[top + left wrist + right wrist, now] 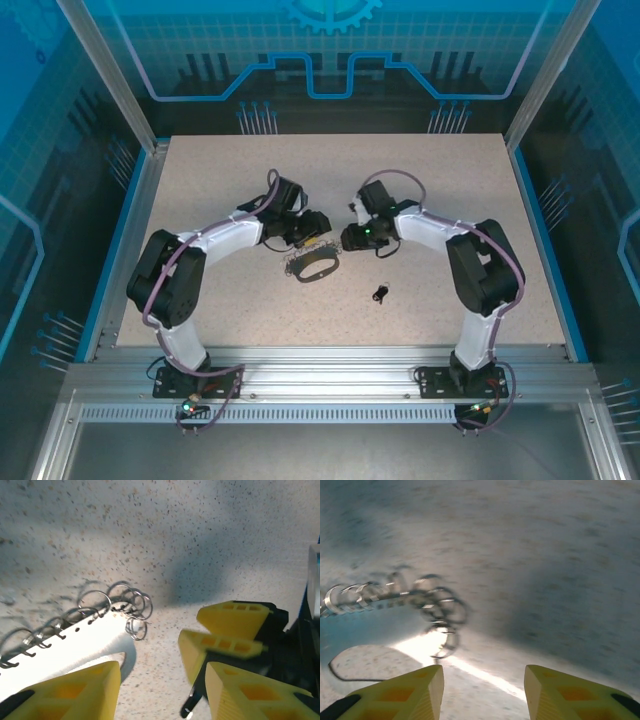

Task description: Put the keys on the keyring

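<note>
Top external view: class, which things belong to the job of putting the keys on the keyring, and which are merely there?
Job: keyring; keys.
Merely there: speckled table; aluminium frame; blue enclosure walls.

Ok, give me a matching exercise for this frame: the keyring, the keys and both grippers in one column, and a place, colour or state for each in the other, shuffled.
Column 1
1. keyring
2. keys
3. left gripper
4. right gripper

Column 2
A. open, with a green light on its arm in the top view
B. small and black, lying apart from everything else on the table
C. open, with the other gripper's yellow fingers in its wrist view
D. grey oval loop lying flat, with silvery rings along one edge

Pairs: 1-D, 2-B, 3-C, 4-A
</note>
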Tool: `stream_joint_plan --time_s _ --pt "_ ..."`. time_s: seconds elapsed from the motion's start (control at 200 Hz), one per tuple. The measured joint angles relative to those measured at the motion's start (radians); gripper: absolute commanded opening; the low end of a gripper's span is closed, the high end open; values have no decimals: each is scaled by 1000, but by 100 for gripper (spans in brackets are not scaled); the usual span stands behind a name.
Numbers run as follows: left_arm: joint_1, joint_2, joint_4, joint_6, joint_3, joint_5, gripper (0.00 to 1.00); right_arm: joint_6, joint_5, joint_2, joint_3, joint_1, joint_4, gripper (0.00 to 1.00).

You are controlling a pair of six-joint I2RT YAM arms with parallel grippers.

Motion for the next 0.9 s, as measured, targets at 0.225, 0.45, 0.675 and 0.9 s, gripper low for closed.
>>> stream_joint_plan --time_s 0.225,0.45,0.675,0.9 --pt "-128 -6 45 -199 -36 -64 38 92 -3 -80 -66 -114 -13 50" --pt "-207 -6 46 -368 -60 -203 30 127 -8 -182 -130 -116 -11 51" --pt "-206 7 31 -386 -51 -271 30 143 -15 -208 -187 -116 -11 51" --pt "-206 142 -120 -29 180 -282 30 143 -19 -221 -211 -116 -11 51"
